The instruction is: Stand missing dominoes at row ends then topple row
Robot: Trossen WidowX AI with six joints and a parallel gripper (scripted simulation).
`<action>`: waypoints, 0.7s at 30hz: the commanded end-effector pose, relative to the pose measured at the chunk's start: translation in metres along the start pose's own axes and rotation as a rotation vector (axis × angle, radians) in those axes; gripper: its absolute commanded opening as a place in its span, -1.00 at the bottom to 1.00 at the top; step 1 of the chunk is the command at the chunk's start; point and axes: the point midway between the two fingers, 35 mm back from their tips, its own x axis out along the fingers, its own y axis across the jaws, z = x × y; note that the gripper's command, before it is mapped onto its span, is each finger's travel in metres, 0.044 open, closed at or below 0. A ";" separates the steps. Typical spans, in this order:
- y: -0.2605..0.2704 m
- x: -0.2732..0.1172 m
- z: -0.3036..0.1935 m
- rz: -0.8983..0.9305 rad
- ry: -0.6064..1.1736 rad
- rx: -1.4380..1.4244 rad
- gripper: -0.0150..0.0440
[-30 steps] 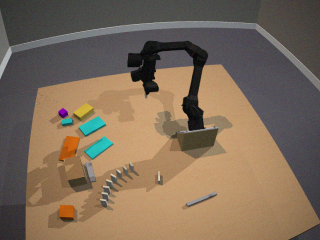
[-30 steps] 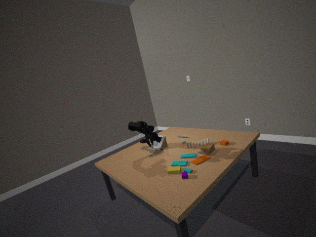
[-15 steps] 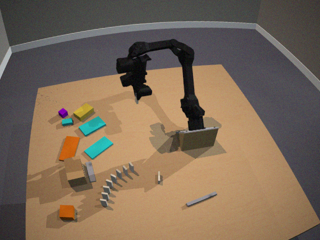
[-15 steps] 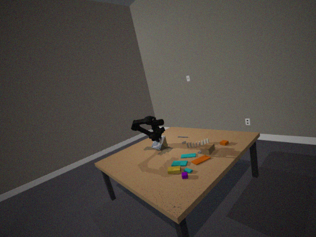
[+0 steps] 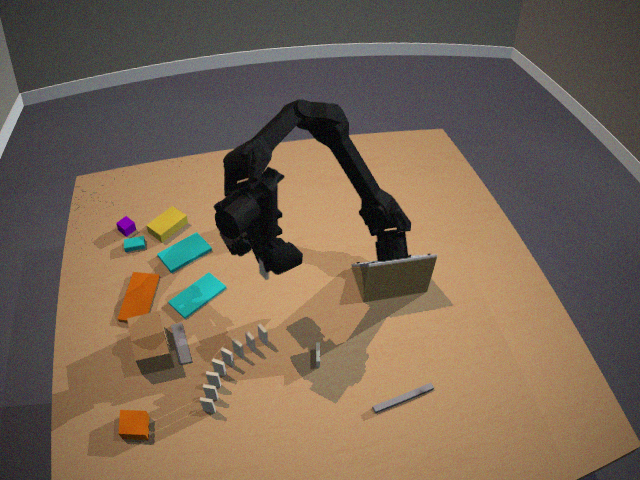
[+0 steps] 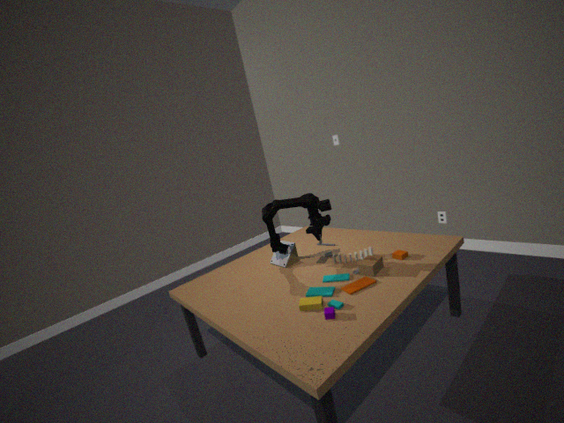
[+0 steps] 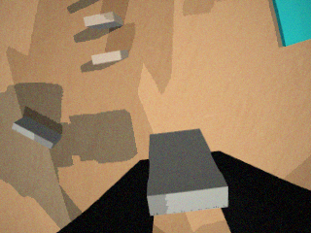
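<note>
My gripper point(image 5: 264, 267) is shut on a grey domino point(image 7: 185, 171) and holds it well above the table, behind the row. The row of several standing grey dominoes point(image 5: 232, 364) curves from the front left up toward the middle; part of it shows at the top left of the wrist view point(image 7: 100, 21). One more domino point(image 5: 317, 355) stands alone to the right of the row's far end, apart from it; it also shows in the wrist view point(image 7: 38, 127). In the exterior view the gripper point(image 6: 318, 236) hangs above the table, left of the row point(image 6: 352, 256).
A flat grey bar point(image 5: 403, 397) lies at the front right. A tan box point(image 5: 149, 338) with a grey piece point(image 5: 180, 342) against it stands left of the row. Teal slabs point(image 5: 196, 294), orange blocks point(image 5: 138, 295), yellow point(image 5: 166, 223) and purple point(image 5: 125, 225) blocks lie at the left. The arm's base point(image 5: 395, 276) stands at the right.
</note>
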 end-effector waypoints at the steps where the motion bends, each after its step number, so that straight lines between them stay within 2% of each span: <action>1: 0.047 0.009 0.012 -0.020 0.019 -0.034 -0.13; 10: 0.050 0.014 0.013 -0.021 0.020 -0.035 -0.13; 21: 0.049 0.072 0.019 -0.019 0.017 -0.036 -0.13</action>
